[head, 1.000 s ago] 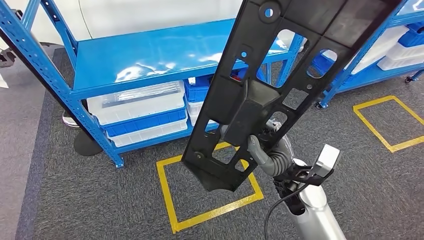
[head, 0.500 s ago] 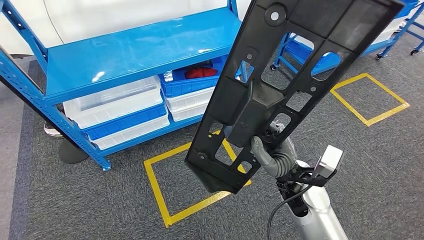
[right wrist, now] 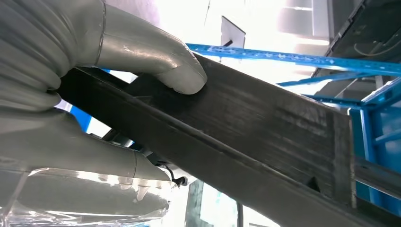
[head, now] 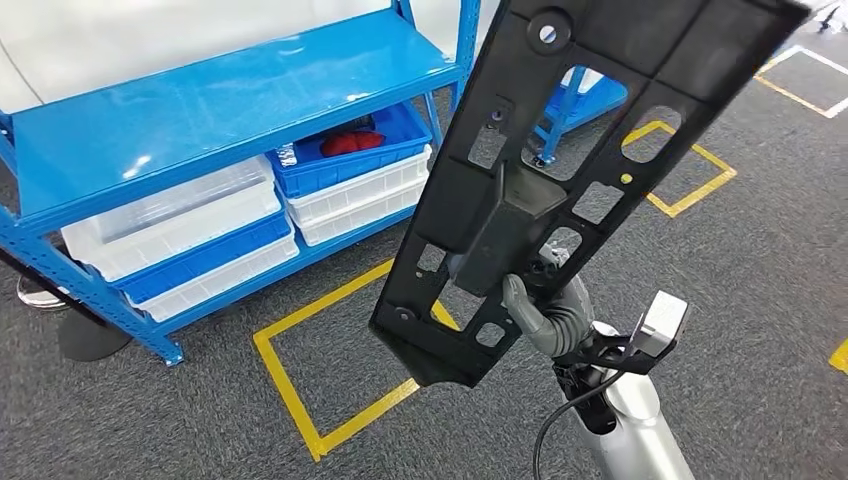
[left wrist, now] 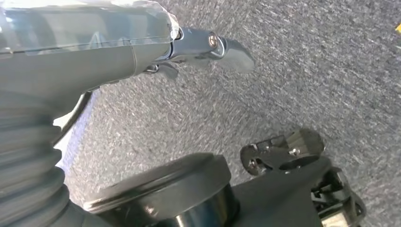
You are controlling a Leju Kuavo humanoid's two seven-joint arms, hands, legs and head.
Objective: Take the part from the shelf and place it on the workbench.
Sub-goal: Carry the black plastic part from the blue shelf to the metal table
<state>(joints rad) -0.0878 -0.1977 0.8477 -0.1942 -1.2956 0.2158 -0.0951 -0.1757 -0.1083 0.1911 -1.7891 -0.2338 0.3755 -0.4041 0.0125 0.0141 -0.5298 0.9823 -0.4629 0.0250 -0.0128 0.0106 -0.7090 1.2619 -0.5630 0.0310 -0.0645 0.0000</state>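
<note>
My right hand [head: 545,315] grips the part [head: 590,130], a long black plastic panel with several cut-outs, near its lower end. The panel rises slanting up and to the right, out past the top of the head view. In the right wrist view the grey thumb [right wrist: 161,64] presses on the panel's dark edge [right wrist: 265,132]. The blue shelf [head: 200,110] stands at the left, apart from the part. In the left wrist view my left hand [left wrist: 142,47] hangs over grey carpet with nothing in it.
Under the shelf's blue top sit white bins [head: 170,230] and a blue bin [head: 340,160] with a red item. Yellow tape squares [head: 300,400] [head: 700,180] mark the grey carpet. A second blue rack [head: 590,95] stands behind the part.
The whole scene has slid left in the head view, so the camera has turned. The part and my right hand keep the same place in the picture.
</note>
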